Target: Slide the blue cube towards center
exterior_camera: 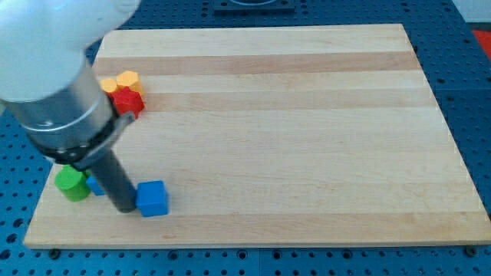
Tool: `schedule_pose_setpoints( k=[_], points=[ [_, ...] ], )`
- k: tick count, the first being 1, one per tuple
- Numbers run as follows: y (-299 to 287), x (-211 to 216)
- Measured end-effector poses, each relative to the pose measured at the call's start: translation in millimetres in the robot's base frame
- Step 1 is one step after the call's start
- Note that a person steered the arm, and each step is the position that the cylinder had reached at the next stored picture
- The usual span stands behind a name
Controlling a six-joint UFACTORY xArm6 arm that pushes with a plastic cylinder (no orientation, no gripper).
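The blue cube sits on the wooden board near the view's bottom left. My tip is right against the cube's left side, touching or nearly so. The dark rod rises up and left to the arm's grey and white body, which fills the view's top left. A second blue block is mostly hidden behind the rod, so its shape cannot be made out.
A green cylinder stands left of the rod near the board's left edge. A red block, a yellow block and an orange-yellow block cluster at the upper left, partly behind the arm.
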State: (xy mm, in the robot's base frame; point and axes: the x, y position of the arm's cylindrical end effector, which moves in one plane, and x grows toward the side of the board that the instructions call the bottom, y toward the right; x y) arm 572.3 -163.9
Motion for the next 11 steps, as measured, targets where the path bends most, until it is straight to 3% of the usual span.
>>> schedule_pose_setpoints(
  k=[2,4,6,11],
  points=[
    [27,-11],
    [13,14],
    [55,23],
    [66,-114]
  ],
)
